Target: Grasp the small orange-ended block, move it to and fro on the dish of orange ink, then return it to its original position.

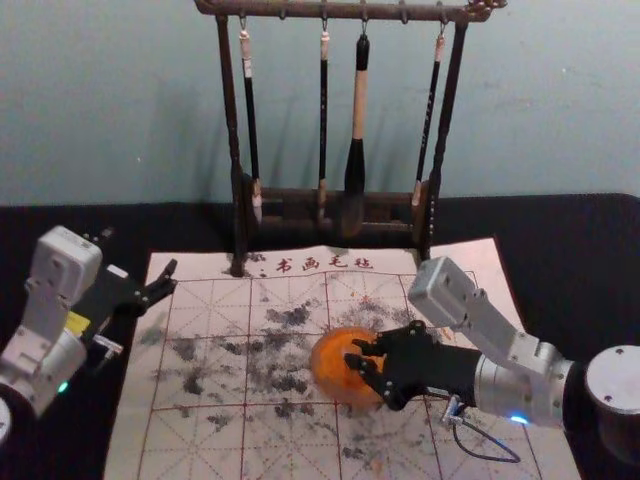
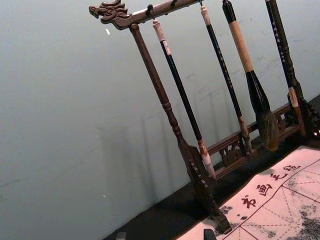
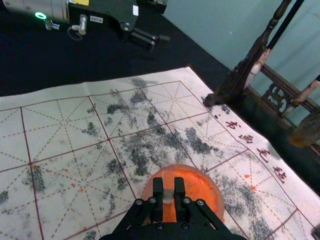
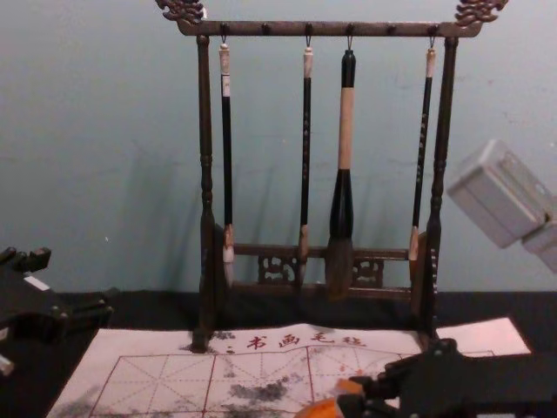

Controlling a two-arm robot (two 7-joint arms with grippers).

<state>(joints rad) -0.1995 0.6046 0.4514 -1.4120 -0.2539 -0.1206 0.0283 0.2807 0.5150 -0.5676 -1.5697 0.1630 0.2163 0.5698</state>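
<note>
Orange-ended block (image 3: pixel 168 194) held at dish of orange ink (image 1: pixel 325 372) by right gripper (image 1: pixel 352 354)

The small block is gripped between the two fingertips of the right gripper, which is positioned at the round dish on the calligraphy mat (image 1: pixel 125 445). Whether the dish is touched by the block cannot be told. The right arm is extended inward from the robot's right, low across the mat. The left gripper (image 1: pixel 140 252) is held with its fingers spread, near the mat's left edge, where no object is gripped by it.

The pale mat, marked with red grid lines and four Chinese characters along its far edge, is blotched with dark ink and dotted with a few orange spots. It is spread over a black-covered table (image 1: pixel 585 245). Behind it, four brushes (image 4: pixel 345 131) are hung from a carved wooden rack (image 4: pixel 252 29), the thickest being placed third from the left in the chest view.
</note>
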